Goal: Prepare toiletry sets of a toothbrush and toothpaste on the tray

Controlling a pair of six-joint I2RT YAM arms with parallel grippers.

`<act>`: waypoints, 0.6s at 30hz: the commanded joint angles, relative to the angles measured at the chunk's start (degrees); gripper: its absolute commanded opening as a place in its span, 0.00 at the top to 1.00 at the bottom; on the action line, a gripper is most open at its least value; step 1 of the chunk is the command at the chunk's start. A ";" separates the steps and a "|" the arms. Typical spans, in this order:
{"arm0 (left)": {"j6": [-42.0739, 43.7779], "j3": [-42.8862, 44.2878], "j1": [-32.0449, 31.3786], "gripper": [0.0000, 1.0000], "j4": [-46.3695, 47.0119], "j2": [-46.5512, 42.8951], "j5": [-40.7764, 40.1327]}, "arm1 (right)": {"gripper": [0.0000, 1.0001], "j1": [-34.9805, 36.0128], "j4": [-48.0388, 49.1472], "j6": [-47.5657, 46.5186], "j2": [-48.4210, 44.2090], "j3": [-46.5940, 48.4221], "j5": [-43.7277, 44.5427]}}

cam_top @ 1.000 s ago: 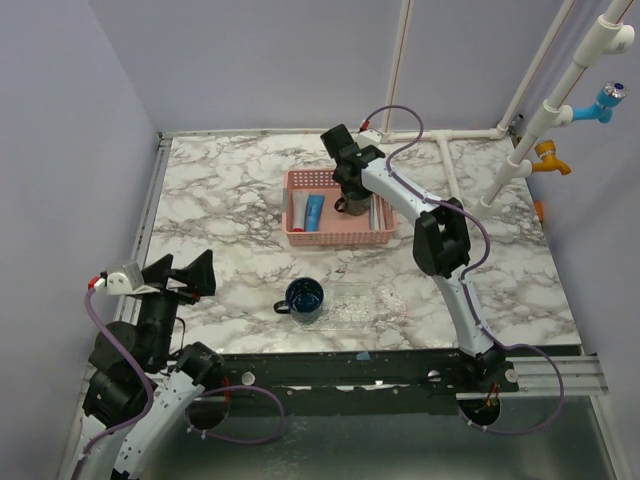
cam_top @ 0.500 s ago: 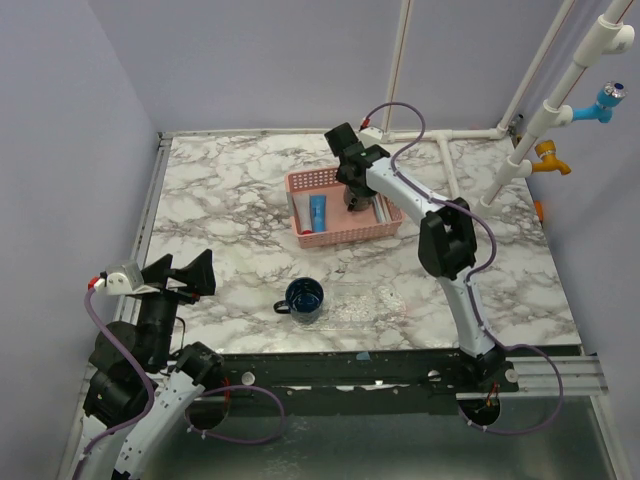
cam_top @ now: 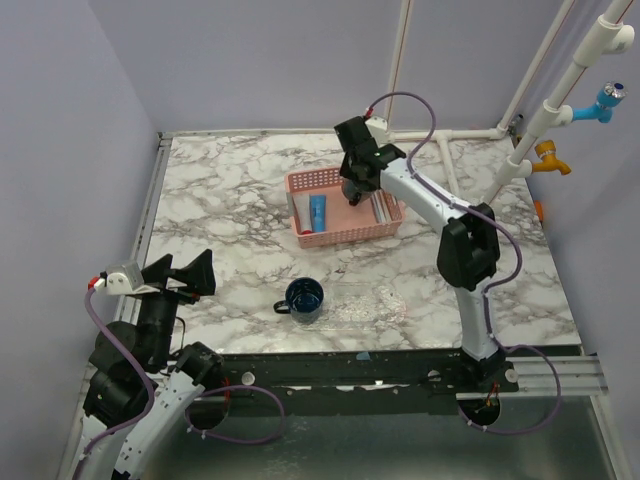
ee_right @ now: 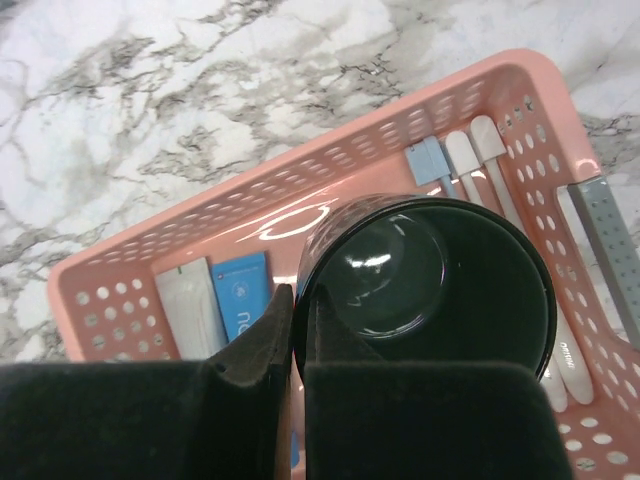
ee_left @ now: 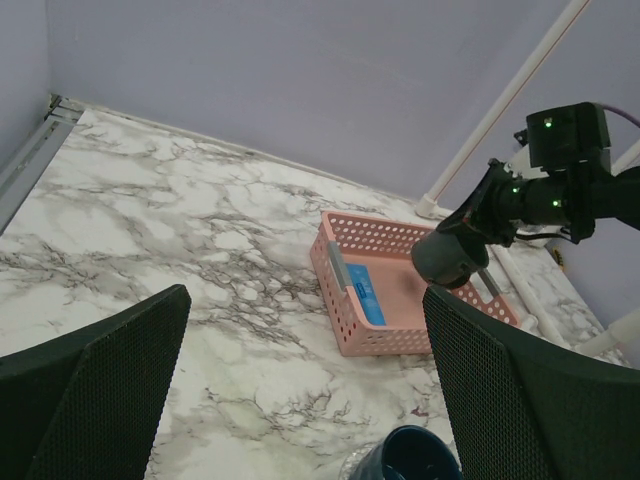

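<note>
- Toiletry sets: the parts are not grouped yet. The dark green glossy mug [ee_right: 430, 290] hangs over the pink lattice plastic basket [ee_right: 330, 160] and appears lifted off its floor.
- Right gripper [ee_right: 298, 310] is clamped on that mug's rim. Left gripper [ee_left: 310, 390] is spread wide, holding nothing, over the near side of the marble counter [cam_top: 220, 200].
- Handling, mug: looks rigid, smooth and fairly heavy. A rim pinch may let it swing or slip.
- Slim light-blue plastic toothbrush [ee_right: 428, 162]: light and thin, lying flat in the basket. Best taken mid-handle.
- Small blue tube [ee_right: 240, 300]: soft and light. Grip across the flat body.
- Counts: two mugs. The navy mug [cam_top: 304, 298] sits at the left edge of the clear plastic tray [cam_top: 375, 300]; cannot tell if it is on it. Three brush heads, one blue tube, one tray, one basket.
</note>
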 commanded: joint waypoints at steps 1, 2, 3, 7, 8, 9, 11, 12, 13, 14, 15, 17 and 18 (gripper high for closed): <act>0.46 -0.24 0.37 0.01 0.36 0.70 0.62 | 0.99 -0.21 8.34 -6.74 -9.08 -2.99 -1.29; 0.50 -0.24 0.35 0.01 0.36 0.80 0.63 | 0.99 -0.21 9.11 -8.01 -10.27 -4.05 -1.99; 0.48 -0.24 0.33 0.01 0.42 0.87 0.68 | 0.99 -0.15 9.78 -9.02 -11.75 -4.95 -2.50; 0.49 -0.24 0.35 0.01 0.36 1.00 1.02 | 0.99 0.04 11.98 -14.32 -17.35 -9.47 -5.50; 0.42 -0.24 0.33 0.01 0.36 0.98 0.99 | 0.99 0.18 12.43 -15.60 -19.02 -10.68 -5.90; 0.42 -0.25 0.33 0.01 0.36 1.00 1.14 | 0.99 0.38 13.08 -17.40 -20.62 -12.35 -6.34; 0.48 -0.24 0.35 0.01 0.36 1.05 1.17 | 0.99 0.74 14.02 -20.31 -23.99 -15.57 -7.09; 0.45 -0.24 0.33 0.01 0.41 1.11 1.23 | 0.99 0.88 14.40 -21.57 -25.84 -17.17 -7.46; 0.42 -0.24 0.37 0.01 0.41 1.18 1.32 | 0.99 0.93 14.69 -22.93 -27.70 -19.17 -7.92; 0.42 -0.24 0.40 0.01 0.41 1.23 1.39 | 0.99 1.10 14.80 -24.07 -29.16 -21.11 -8.36; 0.42 -0.24 0.33 0.01 0.49 1.25 1.61 | 0.99 1.19 14.76 -25.47 -30.98 -22.61 -9.00; 0.42 -0.25 0.33 0.01 0.47 1.36 1.68 | 0.99 1.52 13.30 -28.10 -33.86 -25.23 -9.97; 0.48 -0.24 0.33 0.01 0.45 1.44 1.76 | 0.99 1.74 12.12 -29.28 -35.22 -26.51 -9.97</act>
